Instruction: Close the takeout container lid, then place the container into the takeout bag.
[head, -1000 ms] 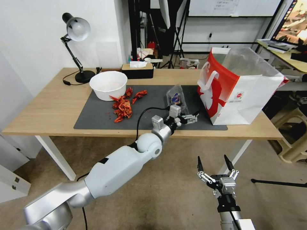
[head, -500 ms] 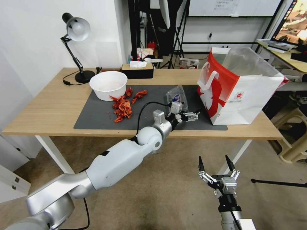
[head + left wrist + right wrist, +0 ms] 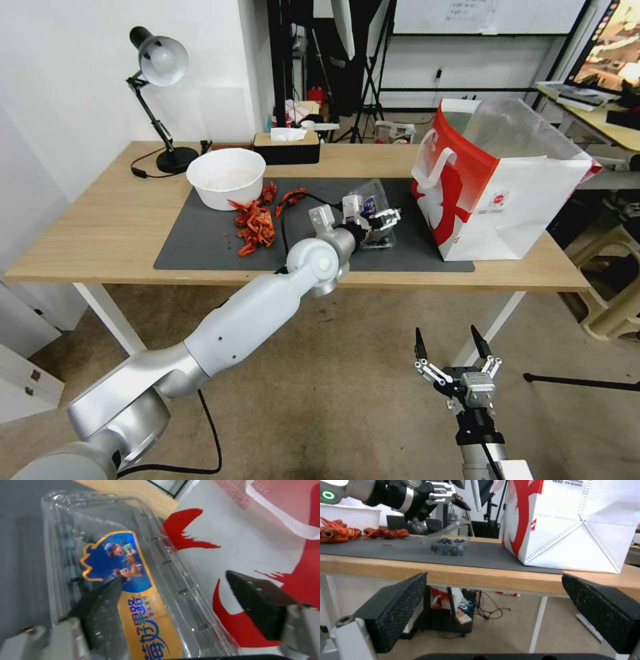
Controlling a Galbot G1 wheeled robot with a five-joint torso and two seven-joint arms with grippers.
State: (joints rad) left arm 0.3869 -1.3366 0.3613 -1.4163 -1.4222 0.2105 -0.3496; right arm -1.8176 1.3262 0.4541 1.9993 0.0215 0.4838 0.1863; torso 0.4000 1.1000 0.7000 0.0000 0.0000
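Left gripper (image 3: 381, 218) extended over the grey mat (image 3: 200, 240), fingers spread and holding nothing, poised directly above the takeout container lid (image 3: 370, 200). In the left wrist view one dark fingertip (image 3: 100, 597) lies over the lid's blue-and-gold label (image 3: 133, 590); whether it touches the plastic cannot be told. The other fingertip (image 3: 263, 602) stands apart, against the red-printed wall of the takeout bag (image 3: 507, 193). The lid is raised at a slant, not closed, above the container (image 3: 448, 547), a clear clamshell tray of blueberries resting on the mat just beneath and slightly nearer the robot than the gripper. The bag stands upright and open-topped just beyond the gripper on its right side, near but apart from the container. Boiled crayfish (image 3: 255, 223) and a white bowl (image 3: 225, 177) lie well to the gripper's left. Right gripper (image 3: 448, 343) parked low, below the table (image 3: 100, 220) edge, fingers wide apart and empty.
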